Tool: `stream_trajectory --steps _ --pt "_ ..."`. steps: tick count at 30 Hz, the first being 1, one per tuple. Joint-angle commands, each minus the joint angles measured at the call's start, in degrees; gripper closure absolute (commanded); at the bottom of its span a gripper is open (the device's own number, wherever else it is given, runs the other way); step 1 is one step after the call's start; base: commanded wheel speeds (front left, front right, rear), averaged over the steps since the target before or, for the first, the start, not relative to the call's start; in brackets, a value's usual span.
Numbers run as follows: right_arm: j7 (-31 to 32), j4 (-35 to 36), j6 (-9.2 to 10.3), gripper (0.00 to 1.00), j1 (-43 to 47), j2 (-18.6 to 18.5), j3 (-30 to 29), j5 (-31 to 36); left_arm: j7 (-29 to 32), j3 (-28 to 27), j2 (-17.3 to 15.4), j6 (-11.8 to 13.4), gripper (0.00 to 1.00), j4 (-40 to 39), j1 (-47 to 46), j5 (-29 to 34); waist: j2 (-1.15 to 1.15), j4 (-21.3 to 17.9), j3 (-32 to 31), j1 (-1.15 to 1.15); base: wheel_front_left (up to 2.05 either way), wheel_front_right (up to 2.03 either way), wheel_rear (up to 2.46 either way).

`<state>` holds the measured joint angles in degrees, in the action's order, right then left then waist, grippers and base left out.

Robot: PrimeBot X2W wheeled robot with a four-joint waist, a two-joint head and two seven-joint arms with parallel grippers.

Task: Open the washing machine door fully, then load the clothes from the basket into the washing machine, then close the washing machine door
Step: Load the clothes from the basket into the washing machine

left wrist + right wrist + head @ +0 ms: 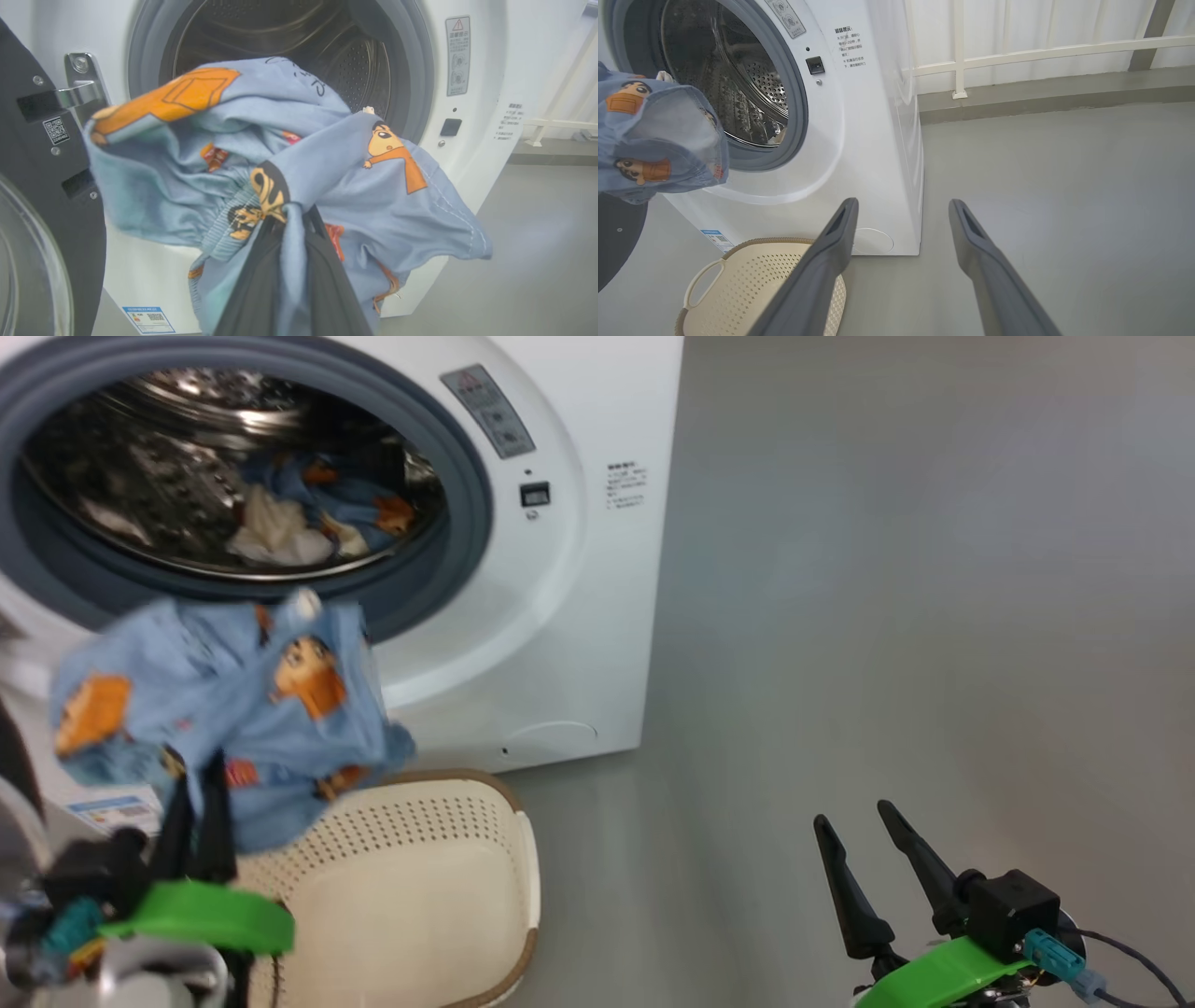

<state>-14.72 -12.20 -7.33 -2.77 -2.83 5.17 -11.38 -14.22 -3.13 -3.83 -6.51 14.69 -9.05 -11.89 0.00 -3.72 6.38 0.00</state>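
— While the left gripper (pixel 198 803) is clamped on that light blue garment (pixel 233 700), look where it hangs: in front of the washing machine (pixel 579 569), just below the mouth and above the basket (pixel 523 821).
— And that door (pixel 42 196) is swung wide at the left, with more clothes (pixel 299 513) lying in the drum (pixel 140 439). What's the trick now?
— Height, I'd say. Lift the bundle over the grey seal (pixel 462 513), carry it well inside, and only then let go, or a trailing hem could catch on the lip.
— The right gripper (pixel 853 814)?
— Jaws spread wide, holding nothing, parked over the floor (pixel 887 616), well clear. The basket looks empty, so this may be the last piece.
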Motion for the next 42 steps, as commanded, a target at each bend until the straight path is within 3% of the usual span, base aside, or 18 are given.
stream_trajectory --steps 1,19,24,31,42 --pt "-0.28 1.65 -0.16 0.0 -2.17 -0.05 1.99 -1.05 -0.78 -2.81 -2.28 -0.32 1.0 -0.19 -5.01 -0.23 0.0 -3.49 4.23 0.0 0.0 0.0 0.0" --pt "-0.28 4.9 -0.16 0.0 -3.53 -0.05 8.64 -4.32 -0.78 -8.38 -11.91 -0.64 1.0 12.72 -28.74 -0.22 0.0 -13.29 16.74 0.0 0.0 0.0 0.0" --pt "-0.28 6.72 -0.16 0.0 -2.83 -0.05 11.05 -4.79 -0.78 -8.9 -16.29 -0.78 1.0 20.36 -36.34 0.15 0.0 -15.55 20.32 0.0 0.0 0.0 0.0" --pt "-0.28 9.25 -0.16 0.0 -3.15 -0.05 11.87 -4.2 -0.78 -8.53 -20.7 -0.91 1.0 25.73 -45.03 0.24 0.0 -16.87 24.9 0.0 0.0 0.0 0.0" --pt "-0.28 12.59 -0.16 0.0 -2.22 -0.05 12.52 -4.0 -0.78 -6.51 -25.37 -0.97 1.0 24.9 -56.06 -3.31 0.0 -17.18 30.34 0.0 0.0 0.0 0.0"
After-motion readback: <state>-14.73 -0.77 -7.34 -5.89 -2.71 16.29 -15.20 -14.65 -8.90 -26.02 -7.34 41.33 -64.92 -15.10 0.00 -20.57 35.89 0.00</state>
